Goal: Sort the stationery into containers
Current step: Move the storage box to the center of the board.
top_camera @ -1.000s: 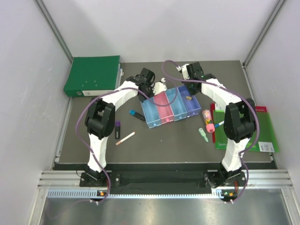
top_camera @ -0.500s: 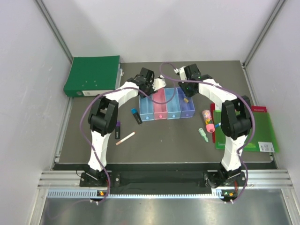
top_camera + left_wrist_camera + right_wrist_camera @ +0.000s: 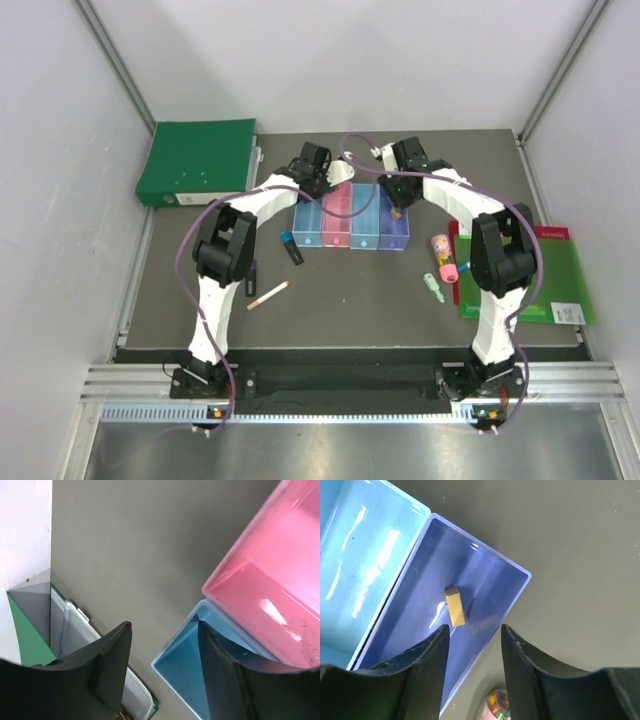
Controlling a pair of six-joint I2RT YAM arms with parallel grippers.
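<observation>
Four joined bins stand in a row mid-table: blue (image 3: 308, 222), pink (image 3: 336, 218), light blue (image 3: 364, 215) and violet (image 3: 397, 228). My left gripper (image 3: 318, 180) is open over the blue bin's far corner (image 3: 172, 657). One finger (image 3: 222, 672) is inside the bin and the other is outside. My right gripper (image 3: 398, 188) is open astride the violet bin's side wall (image 3: 490, 625). A tan eraser (image 3: 455, 606) lies in that bin. A blue-capped marker (image 3: 290, 246), a purple marker (image 3: 252, 277) and a pink pencil (image 3: 268, 294) lie loose at the left.
Right of the bins are a pot of coloured pins (image 3: 440, 243), a blue marker (image 3: 449, 268) and a green highlighter (image 3: 433, 287). A green folder (image 3: 548, 280) lies at the right edge. A green binder (image 3: 198, 160) is at the back left, its edge in the left wrist view (image 3: 30, 640).
The row of bins has swung from a slant to lie square and has shifted left. Both grippers moved with it, staying at its far corners.
</observation>
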